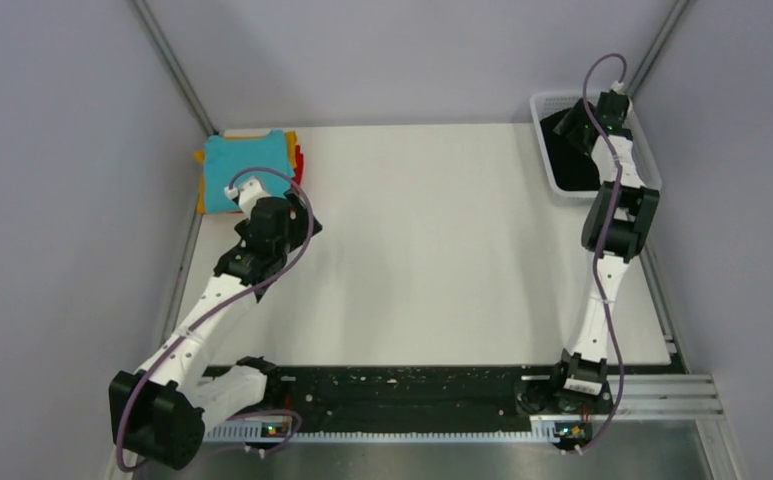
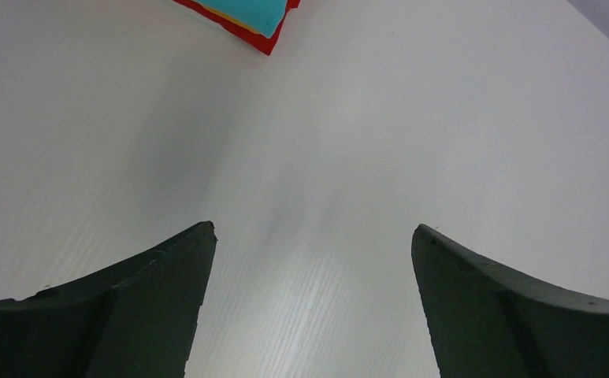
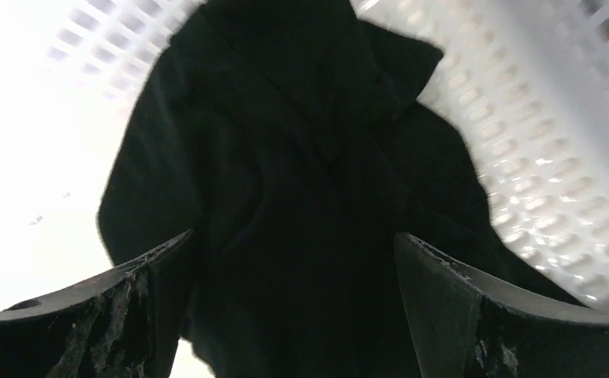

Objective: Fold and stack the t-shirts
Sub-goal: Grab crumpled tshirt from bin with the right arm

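Right tool [image 3: 293,234], jaws apart, hangs over the black t-shirt [image 3: 301,157] bunched in the basket [image 3: 553,157] at the desk's [image 1: 442,250] far-right corner; left tool [image 2: 313,228] gapes too. A deep pinch might snag the basket.

1. Large plain black cloth t-shirt [image 3: 301,197]: unfolded, bunched in a heap inside the white plastic mesh basket [image 3: 553,181] at the far right corner of the table [image 1: 442,250].
2. Folded teal t-shirt [image 1: 245,160]: lies flat on top of the stack at the far left corner.
3. Folded orange-yellow t-shirt [image 1: 202,196]: under the teal, edges peeking out.
4. Folded red t-shirt [image 1: 299,160]: apparently lowest; only a thin edge shows.
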You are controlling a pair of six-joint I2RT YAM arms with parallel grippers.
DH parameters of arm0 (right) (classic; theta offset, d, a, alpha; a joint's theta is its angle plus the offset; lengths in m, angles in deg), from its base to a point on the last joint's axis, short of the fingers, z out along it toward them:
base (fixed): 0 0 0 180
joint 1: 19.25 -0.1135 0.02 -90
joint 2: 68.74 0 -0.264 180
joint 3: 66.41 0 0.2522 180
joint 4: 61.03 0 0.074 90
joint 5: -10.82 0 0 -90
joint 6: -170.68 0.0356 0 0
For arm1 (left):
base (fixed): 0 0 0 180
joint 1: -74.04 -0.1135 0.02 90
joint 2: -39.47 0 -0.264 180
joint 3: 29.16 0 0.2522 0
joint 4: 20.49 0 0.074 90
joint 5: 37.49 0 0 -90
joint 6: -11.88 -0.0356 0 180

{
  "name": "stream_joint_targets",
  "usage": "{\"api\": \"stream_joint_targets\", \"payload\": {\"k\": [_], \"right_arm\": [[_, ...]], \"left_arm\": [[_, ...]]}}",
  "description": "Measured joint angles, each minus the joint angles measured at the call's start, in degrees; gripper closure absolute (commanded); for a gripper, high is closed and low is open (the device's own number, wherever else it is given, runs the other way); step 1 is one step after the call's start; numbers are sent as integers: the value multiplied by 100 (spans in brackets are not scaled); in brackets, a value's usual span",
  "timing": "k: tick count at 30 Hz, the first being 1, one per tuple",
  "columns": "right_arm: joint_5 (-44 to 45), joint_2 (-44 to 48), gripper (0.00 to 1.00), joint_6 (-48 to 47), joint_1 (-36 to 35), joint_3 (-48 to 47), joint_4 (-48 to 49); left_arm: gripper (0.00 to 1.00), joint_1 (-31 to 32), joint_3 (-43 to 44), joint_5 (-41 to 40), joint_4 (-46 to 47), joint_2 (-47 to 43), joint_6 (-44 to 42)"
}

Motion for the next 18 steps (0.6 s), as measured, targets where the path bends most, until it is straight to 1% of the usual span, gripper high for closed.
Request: {"api": "stream_joint_targets", "payload": {"k": [2, 3, 6, 8, 9, 14, 18], "right_arm": [[-223, -227, 16, 76, 0, -28, 79], [-304, -302, 22, 103, 0, -28, 149], [-627, -461, 72, 151, 31, -107, 409], [-890, -560, 97, 181, 52, -267, 514], [-1010, -623, 100, 210, 55, -372, 542], [-1283, -645, 100, 48, 46, -479, 542], [-1300, -310, 100, -127, 37, -463, 330]], "left_arm": [[1, 0, 0, 52, -42, -13, 42], [1, 0, 0, 85, -52, -33, 61], [1, 0, -2, 188, -50, -125, 105], [1, 0, -11, 223, -46, -184, 127], [1, 0, -13, 243, -46, -212, 133], [1, 0, -68, 348, -55, -313, 142], [1, 0, -219, 396, -37, -509, 118]]}}
